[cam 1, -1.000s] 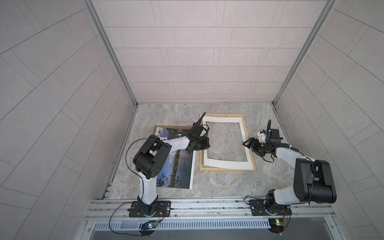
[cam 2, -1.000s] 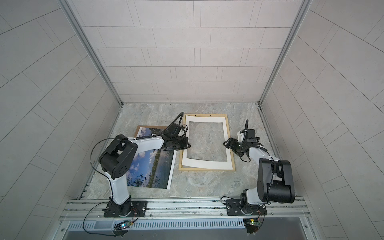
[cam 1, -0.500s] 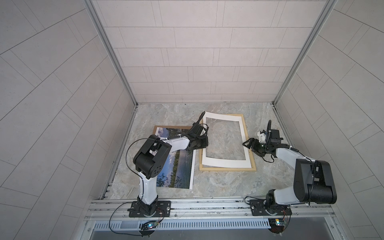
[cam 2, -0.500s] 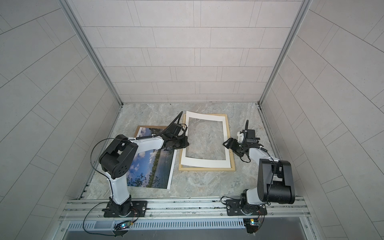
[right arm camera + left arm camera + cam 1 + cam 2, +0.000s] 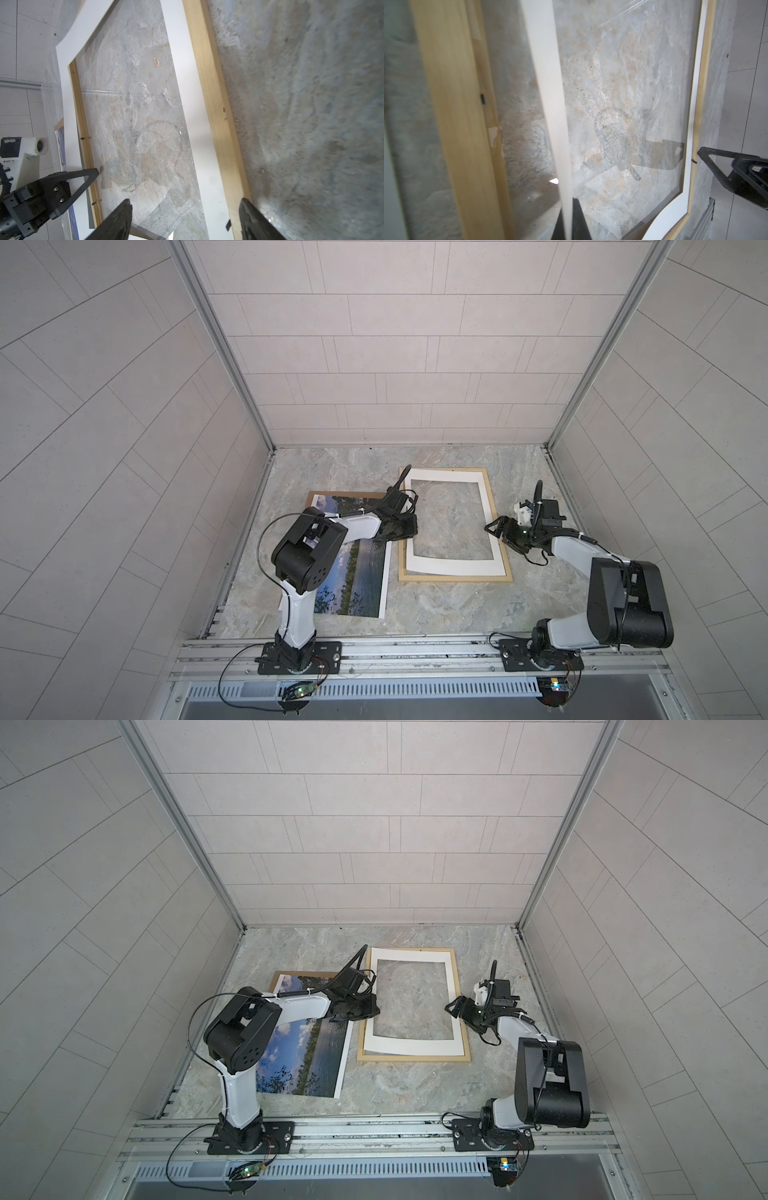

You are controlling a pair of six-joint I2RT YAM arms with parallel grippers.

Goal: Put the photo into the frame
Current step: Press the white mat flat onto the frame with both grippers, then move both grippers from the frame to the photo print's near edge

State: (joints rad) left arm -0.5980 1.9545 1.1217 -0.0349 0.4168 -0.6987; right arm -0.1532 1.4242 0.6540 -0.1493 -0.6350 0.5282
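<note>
Pale wood frame (image 5: 215, 99) lies on the worktop (image 5: 457, 614). My left fingers (image 5: 580, 222) clamp the white mat (image 5: 453, 567) at its nine o'clock edge, raised off the frame. My right fingers (image 5: 118, 218) stand apart at three o'clock. The photo (image 5: 357, 572) lies face up at the frame's nine o'clock.

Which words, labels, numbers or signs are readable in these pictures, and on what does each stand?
No text can be read.
The photo, frame and mat show no writing.
A pale mark on the left wrist camera may be a label, but it is too blurred to read.
</note>
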